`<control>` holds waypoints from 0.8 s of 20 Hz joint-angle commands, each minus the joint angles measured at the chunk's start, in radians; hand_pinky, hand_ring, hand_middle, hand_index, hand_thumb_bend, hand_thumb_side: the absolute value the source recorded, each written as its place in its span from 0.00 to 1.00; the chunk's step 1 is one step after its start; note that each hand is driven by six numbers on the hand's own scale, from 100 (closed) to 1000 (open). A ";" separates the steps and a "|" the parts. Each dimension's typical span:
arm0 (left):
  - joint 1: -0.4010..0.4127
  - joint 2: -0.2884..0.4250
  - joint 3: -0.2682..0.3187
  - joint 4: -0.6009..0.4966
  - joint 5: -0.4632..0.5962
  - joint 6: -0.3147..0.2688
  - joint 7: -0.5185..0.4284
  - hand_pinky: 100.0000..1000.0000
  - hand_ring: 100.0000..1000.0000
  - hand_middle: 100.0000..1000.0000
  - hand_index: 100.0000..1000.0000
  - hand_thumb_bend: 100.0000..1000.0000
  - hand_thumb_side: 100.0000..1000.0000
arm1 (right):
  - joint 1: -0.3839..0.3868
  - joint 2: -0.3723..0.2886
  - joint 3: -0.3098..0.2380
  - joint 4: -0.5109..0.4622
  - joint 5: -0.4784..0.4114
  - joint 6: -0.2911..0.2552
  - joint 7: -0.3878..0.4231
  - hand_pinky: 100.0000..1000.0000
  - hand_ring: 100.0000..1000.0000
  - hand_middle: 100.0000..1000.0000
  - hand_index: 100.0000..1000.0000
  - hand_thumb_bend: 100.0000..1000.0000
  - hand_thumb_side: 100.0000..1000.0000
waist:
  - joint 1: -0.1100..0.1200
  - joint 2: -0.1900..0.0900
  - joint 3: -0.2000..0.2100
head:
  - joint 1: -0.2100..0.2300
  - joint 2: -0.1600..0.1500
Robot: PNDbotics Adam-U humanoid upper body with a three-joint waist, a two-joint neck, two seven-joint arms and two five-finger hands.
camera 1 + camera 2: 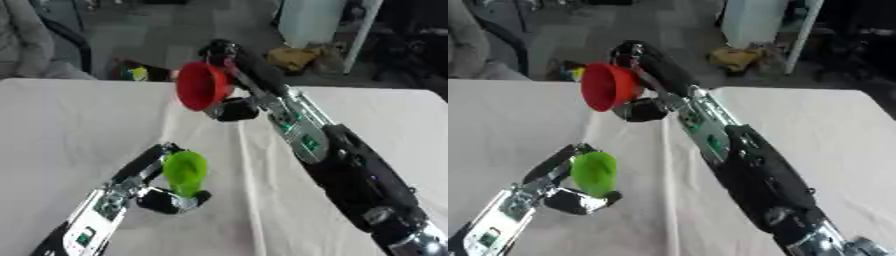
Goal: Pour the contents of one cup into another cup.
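The white-clothed counter (70,125) carries nothing but the two arms above it. The right hand (234,85) has its fingers (238,108) curled round the red cup (204,85), which sits tipped on its side between them, wide mouth facing left; its contents cannot be seen. The left hand (164,187) has its fingers (164,199) wrapped round the green cup (185,172), held lower and nearer, well apart from the red one and also tilted, its mouth turned partly up. Both cups look like smooth, thin-walled plastic: probably light, fairly stiff, somewhat slippery, not fragile. Each tapers to a narrow base, so a hold round the side wall below the rim seems the best place for the fingers
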 commanded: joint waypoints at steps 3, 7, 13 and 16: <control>-0.011 0.020 -0.005 -0.033 0.021 0.005 -0.015 0.56 0.30 0.11 0.45 0.20 0.25 | -0.014 -0.038 -0.004 -0.041 0.007 0.001 -0.028 0.92 0.77 0.38 0.52 0.00 0.10 | 0.006 -0.016 0.000 | 0.000 -0.014; -0.011 0.025 -0.008 -0.044 0.035 0.009 -0.024 0.57 0.30 0.11 0.45 0.20 0.25 | -0.014 -0.044 -0.003 -0.052 0.047 -0.012 -0.049 0.92 0.76 0.38 0.52 0.00 0.09 | 0.008 -0.017 0.002 | -0.001 -0.016; -0.011 0.027 -0.009 -0.050 0.043 0.014 -0.032 0.57 0.30 0.11 0.45 0.20 0.25 | -0.013 -0.044 -0.001 -0.057 0.120 -0.039 -0.083 0.92 0.76 0.39 0.51 0.00 0.08 | 0.010 -0.017 0.003 | -0.002 -0.016; -0.011 0.027 -0.010 -0.050 0.043 0.015 -0.033 0.57 0.30 0.11 0.45 0.20 0.25 | -0.012 -0.043 0.000 -0.055 0.149 -0.049 -0.096 0.93 0.76 0.39 0.51 0.00 0.07 | 0.011 -0.017 0.003 | -0.001 -0.016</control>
